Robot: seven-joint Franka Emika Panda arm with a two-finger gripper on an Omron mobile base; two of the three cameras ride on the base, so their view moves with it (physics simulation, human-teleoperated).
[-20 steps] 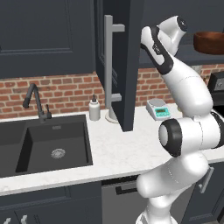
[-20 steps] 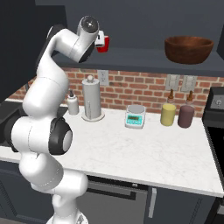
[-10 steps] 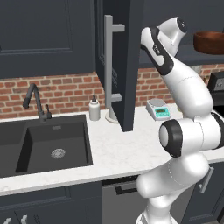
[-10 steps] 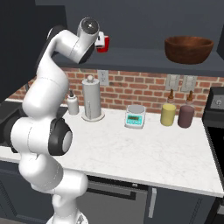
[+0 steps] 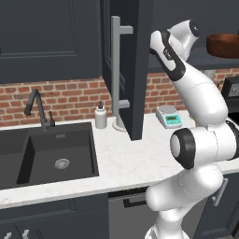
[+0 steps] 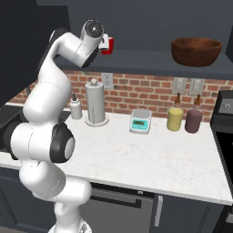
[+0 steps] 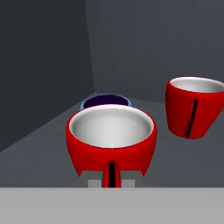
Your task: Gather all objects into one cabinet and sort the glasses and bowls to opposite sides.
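The white arm rises from its base, bends at a dark elbow and reaches upward, the forearm slanting to a wrist held high; the gripper (image 6: 107, 44) points away from the base, roughly level; its jaws are on either side of the handle of a red cup (image 7: 111, 139) directly ahead of the fingertips.

Two red cups (image 7: 111, 139) (image 7: 194, 106), one blue bowl (image 7: 105, 101), one brown bowl (image 6: 196, 49).
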